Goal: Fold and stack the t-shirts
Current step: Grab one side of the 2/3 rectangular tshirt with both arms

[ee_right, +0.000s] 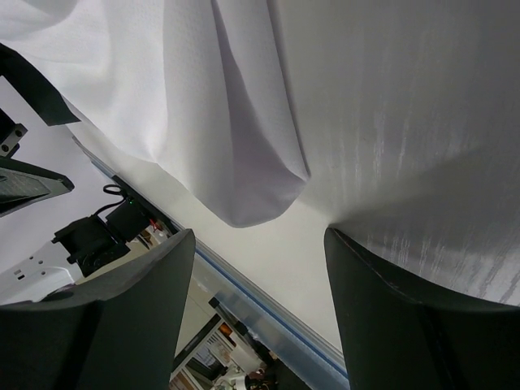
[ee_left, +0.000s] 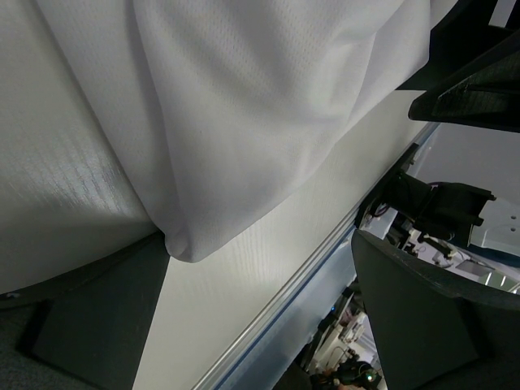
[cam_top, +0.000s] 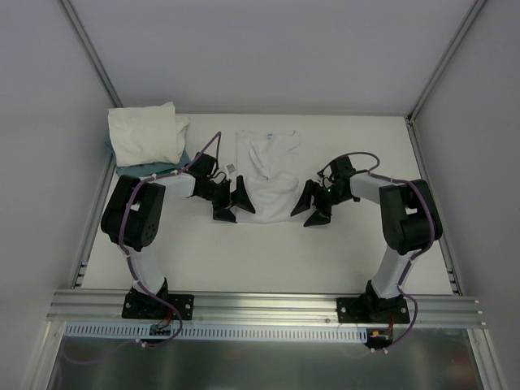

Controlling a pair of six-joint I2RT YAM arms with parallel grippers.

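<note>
A white t-shirt lies partly folded in the middle of the table, collar at the far end. My left gripper is open at the shirt's near left edge; in the left wrist view the cloth hangs above the gap between the fingers, only a corner of it between them. My right gripper is open at the near right edge; the right wrist view shows a fold of the shirt just beyond the fingers. A stack of folded white t-shirts sits at the far left.
A teal-blue flat item lies under the stack at the far left. A small tag lies beside the shirt's left side. Aluminium frame rails run along the near edge, and grey walls close the sides.
</note>
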